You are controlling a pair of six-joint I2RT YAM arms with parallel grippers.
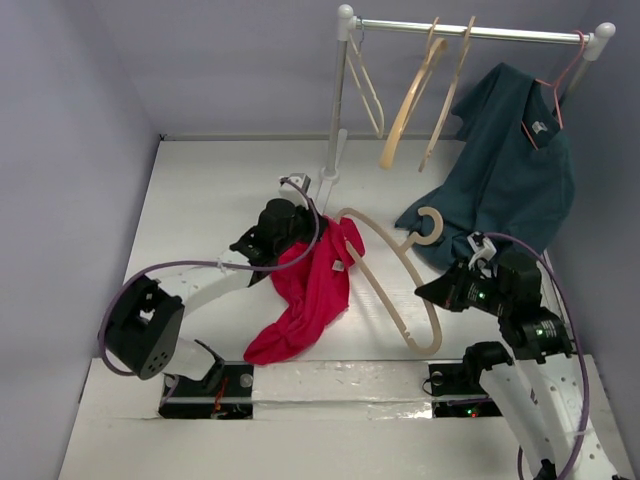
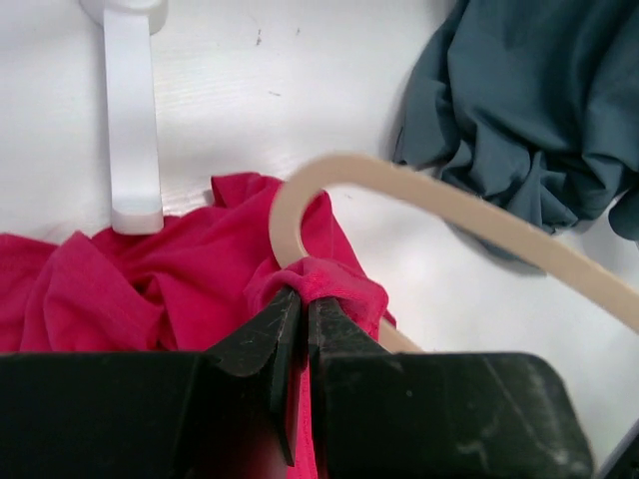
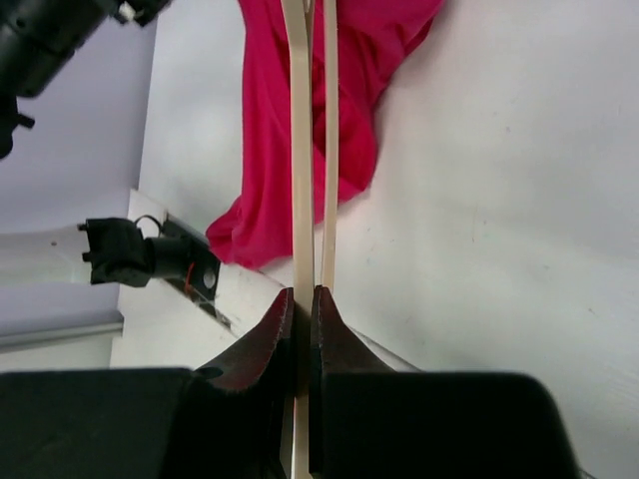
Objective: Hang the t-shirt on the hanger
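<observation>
The crimson t-shirt lies bunched on the white table, its upper part lifted. My left gripper is shut on a fold of it, seen close in the left wrist view; the t-shirt wraps over one curved end of the tan wooden hanger. The hanger runs diagonally across the table, its hook toward the teal shirt. My right gripper is shut on the hanger's shoulder bar. The t-shirt drapes over the hanger's far end.
A white rail rack stands at the back with a thin white hanger, two tan hangers and a dark teal shirt on a pink hanger. The rack's foot is near the t-shirt. Grey walls enclose the table.
</observation>
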